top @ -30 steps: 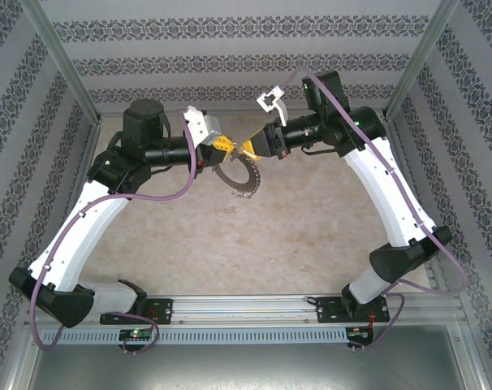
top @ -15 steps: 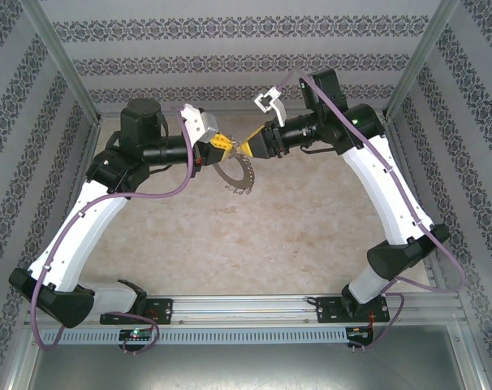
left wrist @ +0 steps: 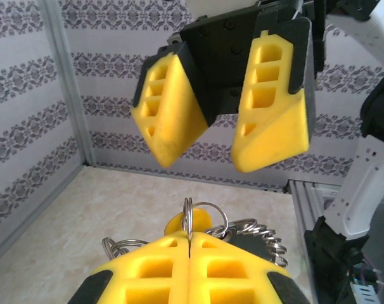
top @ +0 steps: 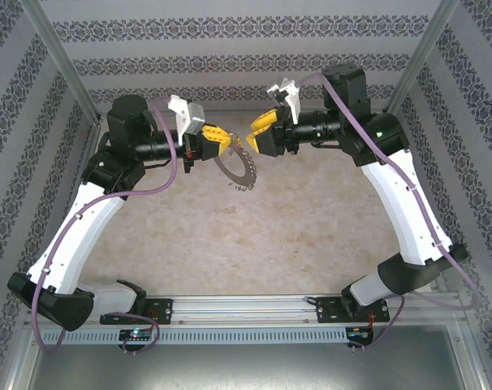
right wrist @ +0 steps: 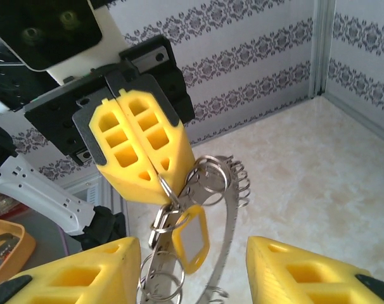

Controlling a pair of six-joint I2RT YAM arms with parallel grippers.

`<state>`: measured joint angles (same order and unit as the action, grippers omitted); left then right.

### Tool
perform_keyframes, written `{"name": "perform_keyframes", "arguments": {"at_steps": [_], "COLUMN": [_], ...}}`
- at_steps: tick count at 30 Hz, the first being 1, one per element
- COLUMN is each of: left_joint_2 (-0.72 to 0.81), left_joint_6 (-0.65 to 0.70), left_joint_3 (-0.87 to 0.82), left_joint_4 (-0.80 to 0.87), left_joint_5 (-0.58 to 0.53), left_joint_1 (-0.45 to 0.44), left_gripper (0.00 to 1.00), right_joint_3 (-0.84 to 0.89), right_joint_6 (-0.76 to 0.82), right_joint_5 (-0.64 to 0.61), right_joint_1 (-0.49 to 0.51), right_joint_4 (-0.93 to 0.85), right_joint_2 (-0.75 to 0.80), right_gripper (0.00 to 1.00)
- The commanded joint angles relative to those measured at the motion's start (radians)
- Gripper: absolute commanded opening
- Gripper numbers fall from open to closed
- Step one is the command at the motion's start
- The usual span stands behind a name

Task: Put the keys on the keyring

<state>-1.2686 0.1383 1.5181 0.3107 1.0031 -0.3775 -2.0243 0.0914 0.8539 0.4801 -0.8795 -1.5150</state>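
The keyring (top: 238,169), a grey metal band with wire loops along its rim, hangs above the table at the back centre. My left gripper (top: 223,140) is shut on a small wire ring at its top (left wrist: 189,215). A key's yellow plastic head with a pale centre (right wrist: 191,241) dangles from that ring, against the band (right wrist: 227,225). My right gripper (top: 256,134) stands open just right of the left one, its fingers apart on either side of the hanging key (right wrist: 192,250), touching nothing. In the left wrist view the yellow head (left wrist: 204,218) peeks out behind the shut fingertips.
The beige table (top: 295,227) lies well below both grippers. Patterned walls and aluminium posts (top: 63,73) close in the back and sides. A metal rail (top: 246,305) runs along the front edge. An orange bin (right wrist: 5,244) sits beside the table.
My right gripper has opened and risen a little, still beside the left gripper. The left gripper has shifted slightly left and up with the keyring still in it.
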Motion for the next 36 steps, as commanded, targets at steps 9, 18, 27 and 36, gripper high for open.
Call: {"name": "perform_keyframes", "arguments": {"at_steps": [9,18,27,36], "left_joint_2": [0.015,0.015,0.015,0.015], "left_joint_6": [-0.068,-0.064,-0.068,-0.054], "left_joint_3": [0.014,0.011,0.011,0.008], "left_joint_4": [-0.079,-0.07,-0.074,-0.057], "left_joint_5": [0.101,0.104,0.109,0.098], "left_joint_1": [0.012,0.012,0.012,0.012], "left_gripper": [0.0,0.0,0.0,0.0], "right_joint_3": [-0.043,-0.054,-0.051,-0.093], "right_joint_6": [0.1,0.111,0.149,0.212], "right_joint_5": [0.146,0.181,0.166,0.13], "right_joint_1": [0.02,0.049,0.068,0.084], "right_joint_4": [0.023,0.015,-0.018,-0.068], "right_joint_2": [-0.036,-0.059,-0.068,-0.078], "right_gripper": [0.43,0.4,0.18,0.0]}}
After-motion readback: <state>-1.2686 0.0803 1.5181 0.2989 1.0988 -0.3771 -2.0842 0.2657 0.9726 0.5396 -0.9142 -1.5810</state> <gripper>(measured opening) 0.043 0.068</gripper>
